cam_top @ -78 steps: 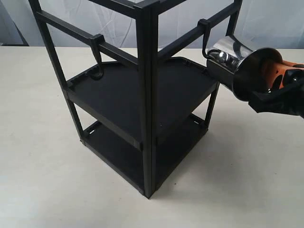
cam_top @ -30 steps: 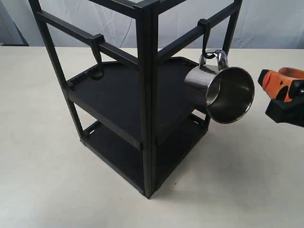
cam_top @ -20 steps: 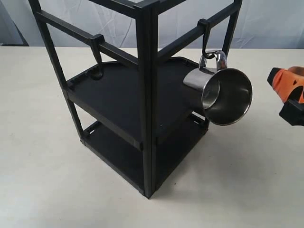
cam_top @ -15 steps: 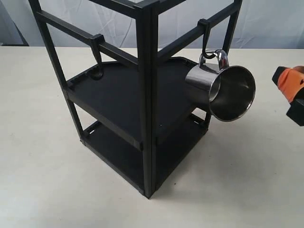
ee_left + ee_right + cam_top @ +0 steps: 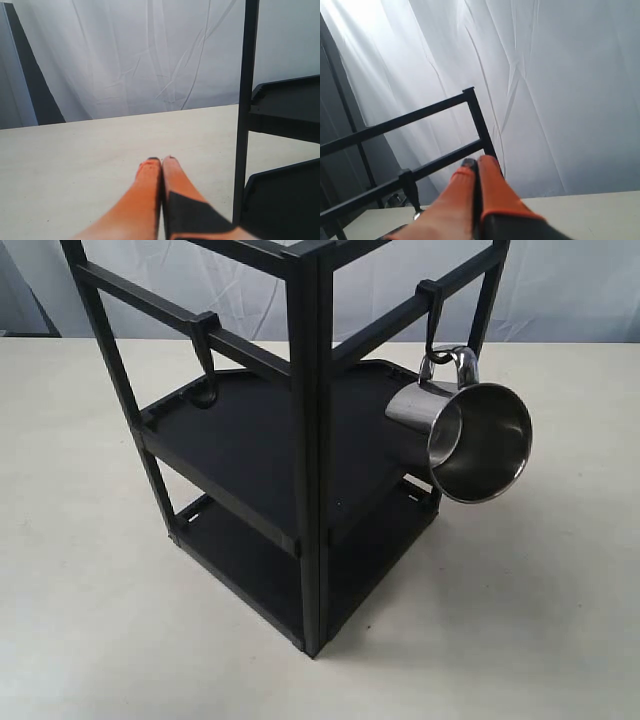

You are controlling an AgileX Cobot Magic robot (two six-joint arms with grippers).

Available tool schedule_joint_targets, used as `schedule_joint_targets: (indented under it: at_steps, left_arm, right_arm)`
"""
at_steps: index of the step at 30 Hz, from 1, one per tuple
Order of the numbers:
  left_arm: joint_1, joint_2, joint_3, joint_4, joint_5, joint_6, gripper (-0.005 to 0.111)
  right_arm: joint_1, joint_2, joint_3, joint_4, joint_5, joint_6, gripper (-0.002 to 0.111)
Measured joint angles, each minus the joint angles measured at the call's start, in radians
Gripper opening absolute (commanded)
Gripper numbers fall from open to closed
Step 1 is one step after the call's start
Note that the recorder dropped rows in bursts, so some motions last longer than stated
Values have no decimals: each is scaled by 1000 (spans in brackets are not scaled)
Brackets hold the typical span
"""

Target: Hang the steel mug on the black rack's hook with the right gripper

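Observation:
The steel mug (image 5: 468, 438) hangs by its looped handle from the hook (image 5: 431, 322) on the right crossbar of the black rack (image 5: 310, 430), its open mouth tilted toward the camera. No gripper shows in the exterior view. In the right wrist view my right gripper (image 5: 476, 162) is shut with nothing between its orange fingers, pointing toward the rack's upper bars, where the hook (image 5: 409, 187) shows with a glint of the mug's handle (image 5: 418, 215) under it. In the left wrist view my left gripper (image 5: 161, 160) is shut and empty above the table, beside a rack post (image 5: 245, 110).
A second hook (image 5: 206, 365) hangs from the rack's left crossbar. The rack has two tray shelves (image 5: 250, 430) and stands on a pale table (image 5: 90, 620). A white curtain (image 5: 400, 270) closes off the back.
My right gripper let go of the mug, which now hangs on the hook and has swung a little. The gripper drew back to the right and has left the exterior view.

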Motion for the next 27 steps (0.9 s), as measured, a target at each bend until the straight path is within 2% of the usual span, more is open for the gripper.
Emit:
schedule_joint_targets:
  at_steps: [9,12,14,15,19,23,27]
  left_arm:
    - [0,0,0,0,0,0,2]
    - [0,0,0,0,0,0,2]
    - [0,0,0,0,0,0,2]
    - [0,0,0,0,0,0,2]
    - [0,0,0,0,0,0,2]
    - [0,0,0,0,0,0,2]
    - [0,0,0,0,0,0,2]
  right_arm:
    - [0,-16,0,0,3,0,0]
    - [-23,-18,0,0,80,-7,0]
    - [-120,-22,2,9,225,-7,0]
    - [-207,-26,2,19,326,-7,0]
    - [-396,-109,4,33,500,-12,0]
    - [-502,-293,62,33,510,-60,0]
    - [-550,-345,146,40,510,-68,0]
